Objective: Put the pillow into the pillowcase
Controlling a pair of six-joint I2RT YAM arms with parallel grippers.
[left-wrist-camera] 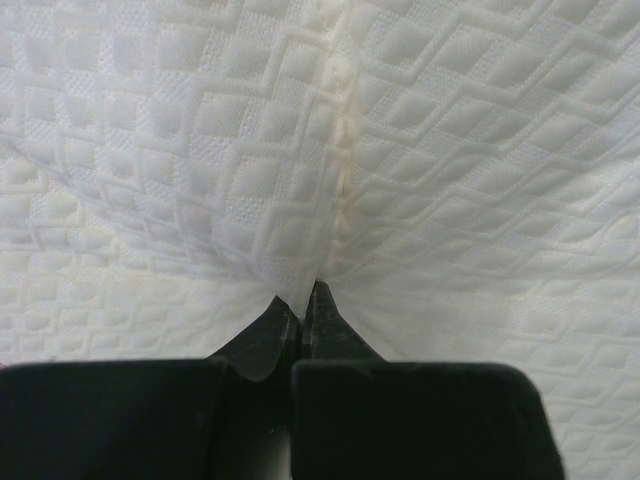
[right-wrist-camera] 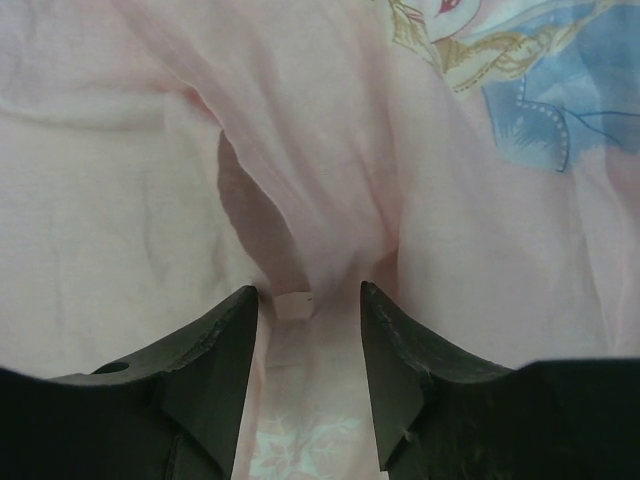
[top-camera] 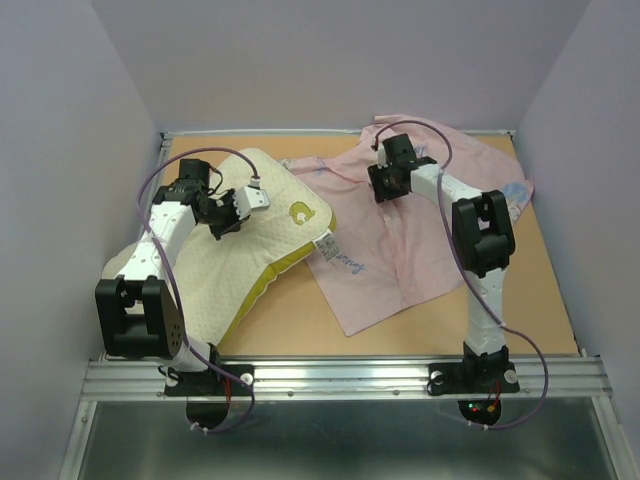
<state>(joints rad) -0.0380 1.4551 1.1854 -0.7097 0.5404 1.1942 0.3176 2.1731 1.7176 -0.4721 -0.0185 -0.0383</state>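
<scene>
The cream-white pillow [top-camera: 230,270] lies on the left of the table, its yellow side band along its right edge and its yellow logo [top-camera: 298,212] facing up. My left gripper [top-camera: 228,215] rests on top of the pillow. In the left wrist view this gripper [left-wrist-camera: 305,295] is shut on a pinched ridge of the pillow's quilted cover [left-wrist-camera: 200,150]. The pale pink pillowcase [top-camera: 400,250] is spread, crumpled, from the middle to the back right. My right gripper [top-camera: 385,188] sits low over its rear part. Its jaws [right-wrist-camera: 310,295] stand open on either side of a raised fold of pink pillowcase fabric [right-wrist-camera: 120,200].
A small white tag [right-wrist-camera: 295,305] sits on the fold between the right fingers. The princess print [right-wrist-camera: 530,90] shows at the upper right of that view. Bare wooden tabletop [top-camera: 540,290] lies to the right of the pillowcase. Grey walls enclose three sides, and a metal rail [top-camera: 340,375] runs along the near edge.
</scene>
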